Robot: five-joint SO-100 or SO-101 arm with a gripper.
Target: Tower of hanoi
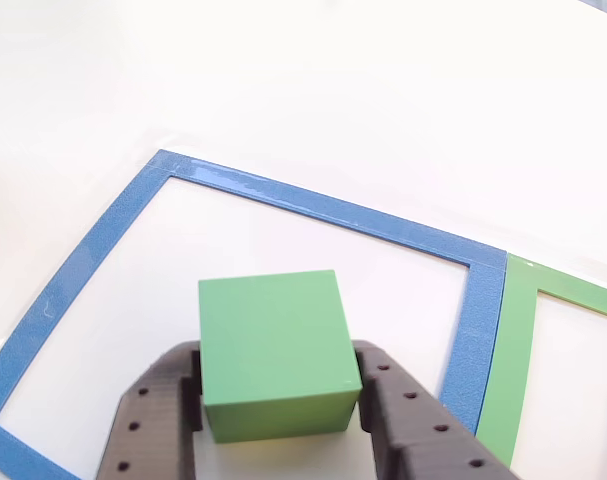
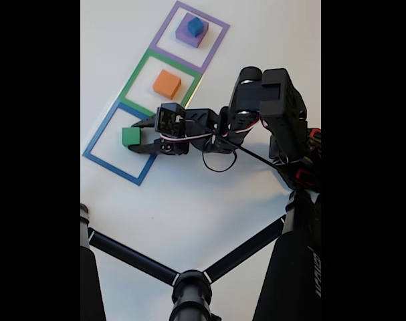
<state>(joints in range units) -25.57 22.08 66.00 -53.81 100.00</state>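
Note:
The green block sits between the dark fingers of my gripper, which is shut on it from both sides. The block is inside the blue square outline. In the fixed view the gripper reaches in from the right and holds the green block within the blue outline. The orange block lies in the green outline. The small blue cube rests on the purple block in the purple outline. I cannot tell whether the green block is lifted or resting on the table.
The green outline borders the blue one on the right in the other view. The arm's body and a looping cable stand right of the squares. Black stand legs cross the near table. White table surface lies between.

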